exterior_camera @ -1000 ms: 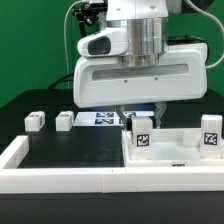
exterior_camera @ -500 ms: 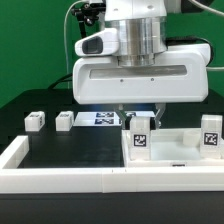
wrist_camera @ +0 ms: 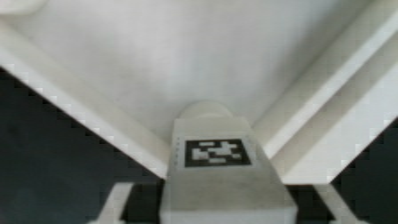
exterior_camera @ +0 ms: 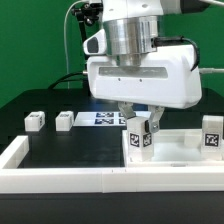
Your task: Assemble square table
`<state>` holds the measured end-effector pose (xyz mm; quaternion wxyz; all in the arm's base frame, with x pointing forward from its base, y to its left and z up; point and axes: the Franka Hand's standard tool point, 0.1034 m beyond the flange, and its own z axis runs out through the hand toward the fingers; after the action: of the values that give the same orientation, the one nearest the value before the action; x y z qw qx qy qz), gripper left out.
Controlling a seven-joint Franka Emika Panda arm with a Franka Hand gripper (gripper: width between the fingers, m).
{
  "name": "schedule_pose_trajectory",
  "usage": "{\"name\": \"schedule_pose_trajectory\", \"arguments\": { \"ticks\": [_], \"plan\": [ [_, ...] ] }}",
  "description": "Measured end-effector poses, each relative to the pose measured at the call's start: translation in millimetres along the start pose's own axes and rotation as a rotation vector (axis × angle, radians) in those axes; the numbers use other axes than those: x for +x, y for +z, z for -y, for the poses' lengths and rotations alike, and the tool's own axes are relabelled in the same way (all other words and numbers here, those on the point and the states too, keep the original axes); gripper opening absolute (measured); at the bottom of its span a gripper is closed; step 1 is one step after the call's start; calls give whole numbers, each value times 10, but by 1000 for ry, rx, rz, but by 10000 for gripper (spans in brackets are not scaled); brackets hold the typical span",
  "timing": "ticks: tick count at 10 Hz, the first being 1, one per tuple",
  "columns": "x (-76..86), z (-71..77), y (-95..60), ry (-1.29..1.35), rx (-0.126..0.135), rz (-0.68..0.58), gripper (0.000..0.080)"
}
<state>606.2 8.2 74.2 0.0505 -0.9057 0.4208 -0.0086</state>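
nearest in the exterior view, a long white rail (exterior_camera: 60, 172) borders the black table (exterior_camera: 70, 145); just behind it, toward the exterior view's right, lies the white tabletop panel (exterior_camera: 178, 150) with its raised rim; a leg block (exterior_camera: 140, 138) stands upright on the panel's end toward the exterior view's left, and its front face bears a black-and-white square tag whose pattern is too small to read; the wrist view looks along this same leg block (wrist_camera: 217, 175), its tag a blurred square code, with the panel's white walls (wrist_camera: 80, 80) spreading away on either side; the fingers (exterior_camera: 127, 113) pinch the top of this block from both sides, under a tilted white hand body; a second leg block (exterior_camera: 211, 135) with a similar tag stands at the panel's far right; farther back on the exterior view's left, a third leg block (exterior_camera: 35, 121) and a fourth leg block (exterior_camera: 65, 120) sit on the table, well apart from the panel; behind them the marker board (exterior_camera: 103, 118) lies flat, partly hidden by the hand.
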Motion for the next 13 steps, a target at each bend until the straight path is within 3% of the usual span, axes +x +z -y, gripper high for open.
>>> {"name": "schedule_pose_trajectory", "arguments": {
  "ticks": [6, 7, 8, 10, 13],
  "plan": [
    [-19, 37, 9, 553, 14, 10, 291],
    [-23, 39, 10, 574, 14, 11, 366],
    [-25, 37, 12, 537, 12, 11, 366],
    [-101, 65, 9, 464, -11, 35, 618],
    [-86, 94, -25, 111, -7, 43, 648]
  ]
}}
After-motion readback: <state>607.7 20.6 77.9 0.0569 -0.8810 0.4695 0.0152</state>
